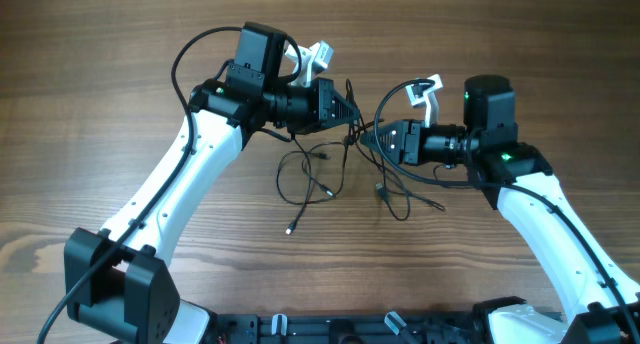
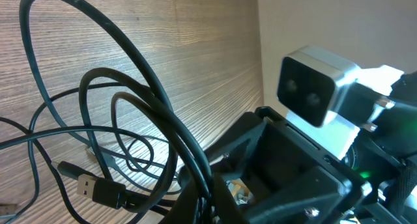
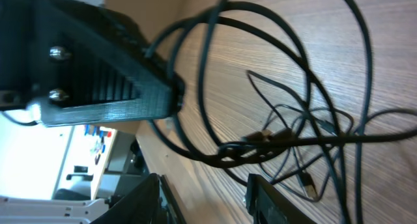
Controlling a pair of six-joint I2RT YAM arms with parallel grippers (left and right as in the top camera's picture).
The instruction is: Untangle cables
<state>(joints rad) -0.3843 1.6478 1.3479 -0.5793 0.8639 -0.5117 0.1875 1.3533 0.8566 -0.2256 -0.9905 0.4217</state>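
The cables [image 1: 310, 172] are thin black cords lying in loose loops on the wooden table, bunched between my two grippers. My left gripper [image 1: 352, 112] is at the top of the bunch. In the left wrist view its fingers [image 2: 210, 195] are closed with several cords pinched between them, lifting loops [image 2: 130, 100] off the table. A black plug [image 2: 88, 187] with a silvery end hangs beside them. My right gripper [image 1: 368, 136] faces the left one from the right. Its fingers [image 3: 205, 188] are open, and the cords [image 3: 273, 142] run just beyond them, not between them.
The left gripper's black finger [image 3: 111, 81] fills the upper left of the right wrist view. The right arm's grey wrist camera [image 2: 313, 87] looms close in the left wrist view. Loose cable ends trail toward the front [image 1: 292, 227] and right [image 1: 405, 209]. The table edge [image 3: 146, 152] shows behind.
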